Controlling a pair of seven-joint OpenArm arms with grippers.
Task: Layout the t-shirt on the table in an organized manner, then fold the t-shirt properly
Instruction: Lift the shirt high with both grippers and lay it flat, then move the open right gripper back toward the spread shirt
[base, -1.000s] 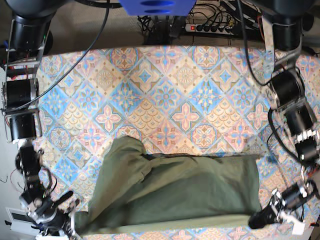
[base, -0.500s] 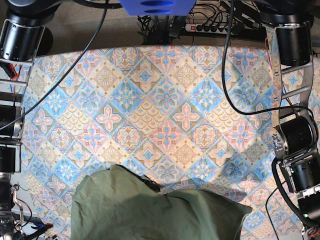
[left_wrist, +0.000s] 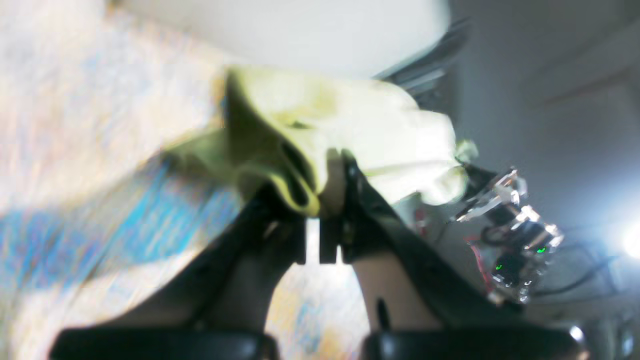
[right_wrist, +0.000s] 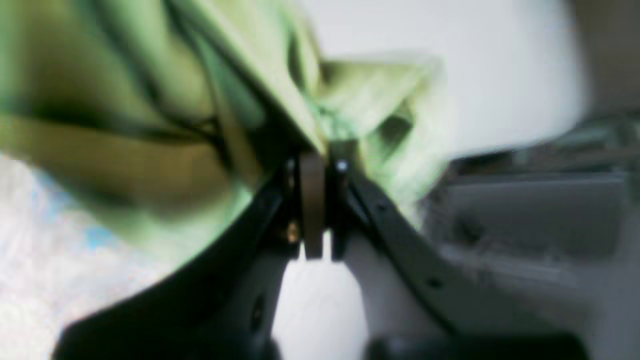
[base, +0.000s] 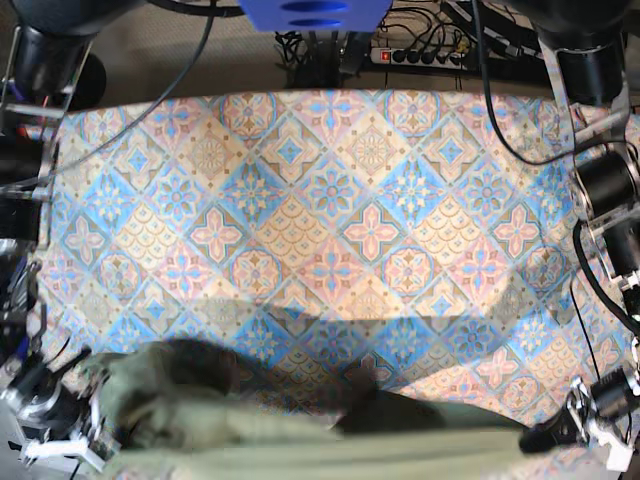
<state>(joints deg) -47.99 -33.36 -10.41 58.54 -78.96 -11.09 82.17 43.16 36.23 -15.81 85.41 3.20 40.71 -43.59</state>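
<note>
From my remote station, the base view showed the olive-green t-shirt (base: 300, 440) bunched along the 6 o'clock edge of the table (base: 330, 220), stretched as a blurred band from the 7 o'clock corner to about 5 o'clock, with a darker hump of fabric near 7 o'clock and a shadow cast on the tiled cloth just above it. The rest of the pastel diamond-patterned cloth lay bare toward 12 o'clock. The left gripper (base: 545, 437) sat at the 5 o'clock corner, touching the end of the fabric band, and the right gripper (base: 60, 420) sat at the 7 o'clock corner against the opposite end; motion blur softened both. In the left wrist view I saw the left gripper (left_wrist: 320, 200) pinched nearly closed on a fold of the t-shirt (left_wrist: 360, 130), the cloth bulging out above the fingertips (left_wrist: 350, 175) toward 12 and 2 o'clock, pale and overexposed, with blurred table tiles (left_wrist: 100, 240) at 9 o'clock. In the right wrist view the right gripper (right_wrist: 317, 170) was likewise clamped narrow on a hem of the t-shirt (right_wrist: 150, 100), the fabric spreading away to 10 o'clock, a smaller flap rising at 1 o'clock. A power strip (base: 430, 55) and cables (base: 320, 60) lay beyond the table's 12 o'clock edge.
</note>
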